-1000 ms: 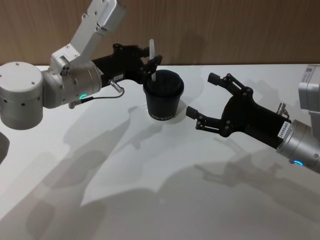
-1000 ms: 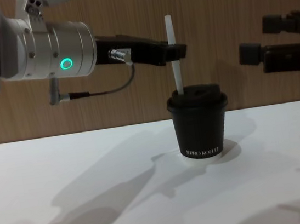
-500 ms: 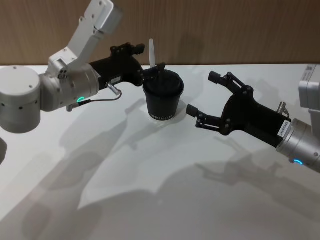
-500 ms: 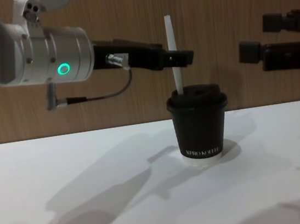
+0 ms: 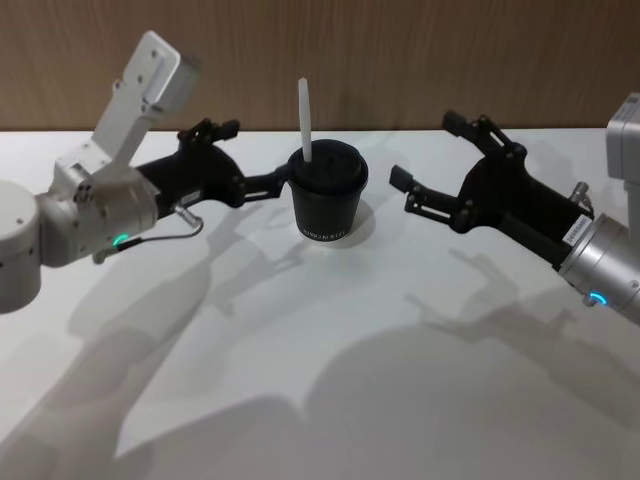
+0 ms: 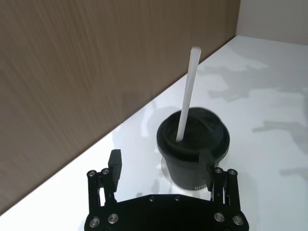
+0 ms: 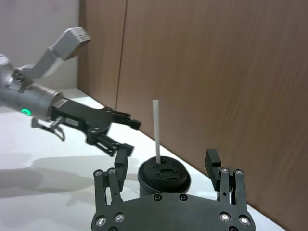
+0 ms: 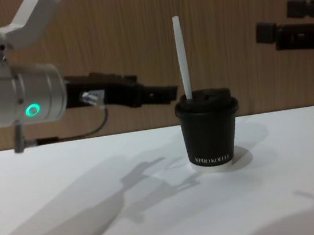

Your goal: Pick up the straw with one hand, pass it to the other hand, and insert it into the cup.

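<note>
A: Well, the white straw stands nearly upright in the lid of the black paper cup, which sits on the white bench in front of the wooden wall. I'd judge it very light, thin and fairly stiff, but easy to crush or kink if pinched hard.

B: Where would you take it, if it needed reseating?

A: On the exposed shaft above the lid, about midway, with a gentle pinch. Too high and it would likely lever about in the hole; the cup itself looks light enough to tip or slide if the straw is dragged sideways.

B: And the hands?

A: The left hand is just beside the cup on its left, fingers spread apart, gripping nothing; its wrist view shows the cup between and beyond its fingertips. The right hand hovers near the cup on the other side, likewise wide open and empty.

B: What can't you make out?

A: How deep the straw goes: everything below the lid is hidden. The small white lettering on the cup is too fine to read with confidence, and in the chest view the right hand is cut off at the edge.
</note>
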